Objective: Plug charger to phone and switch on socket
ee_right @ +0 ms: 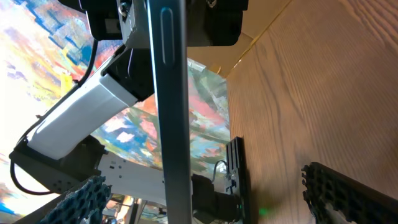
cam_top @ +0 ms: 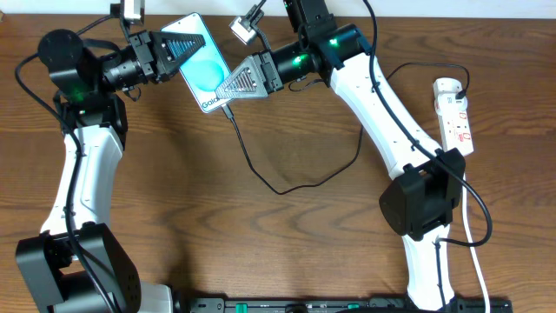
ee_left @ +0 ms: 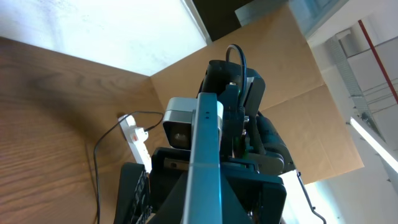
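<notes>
Now my left hand [cam_top: 189,50] is squeezed shut on one end of the phone [cam_top: 207,74]. My right hand [cam_top: 233,85] is wide open, with its fingers [ee_right: 348,193] on either side of the phone's other end, holding nothing. The charger [cam_top: 261,174] meets the phone right beside my right hand, and its thin cable trails away over the tabletop [cam_top: 261,252]. The socket [cam_top: 455,109] lies well apart from both hands, out past my right arm.
</notes>
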Action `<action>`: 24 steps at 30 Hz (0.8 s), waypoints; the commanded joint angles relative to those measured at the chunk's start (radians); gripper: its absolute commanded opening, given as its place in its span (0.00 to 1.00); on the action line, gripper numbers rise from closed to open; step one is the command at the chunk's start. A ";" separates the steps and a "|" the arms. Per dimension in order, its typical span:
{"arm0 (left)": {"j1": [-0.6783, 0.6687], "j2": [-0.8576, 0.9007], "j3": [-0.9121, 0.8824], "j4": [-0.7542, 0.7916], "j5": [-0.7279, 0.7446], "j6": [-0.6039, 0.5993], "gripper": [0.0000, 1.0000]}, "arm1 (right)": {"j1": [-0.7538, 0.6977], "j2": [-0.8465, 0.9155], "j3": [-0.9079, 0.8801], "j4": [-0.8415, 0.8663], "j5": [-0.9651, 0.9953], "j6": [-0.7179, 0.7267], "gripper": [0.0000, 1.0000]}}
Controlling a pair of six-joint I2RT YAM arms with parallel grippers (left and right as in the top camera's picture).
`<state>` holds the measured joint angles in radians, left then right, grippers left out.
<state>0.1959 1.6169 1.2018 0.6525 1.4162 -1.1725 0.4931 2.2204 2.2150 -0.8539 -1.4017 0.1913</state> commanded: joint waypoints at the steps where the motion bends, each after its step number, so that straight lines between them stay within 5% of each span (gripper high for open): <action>1: -0.001 -0.003 0.010 0.003 0.020 0.017 0.07 | -0.003 -0.009 0.015 0.003 -0.026 -0.005 0.99; 9: 0.013 -0.002 0.010 -0.132 0.037 0.131 0.08 | -0.092 -0.024 0.016 0.006 -0.026 0.019 0.99; 19: 0.021 0.042 0.010 -0.501 0.029 0.434 0.07 | -0.225 -0.133 0.016 -0.085 0.081 0.018 0.99; 24: 0.021 0.079 0.010 -0.822 -0.103 0.668 0.07 | -0.254 -0.199 0.016 -0.229 0.234 -0.041 0.99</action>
<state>0.2134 1.6752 1.2045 -0.0433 1.3972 -0.7139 0.2523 2.0853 2.2162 -1.0351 -1.2808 0.1936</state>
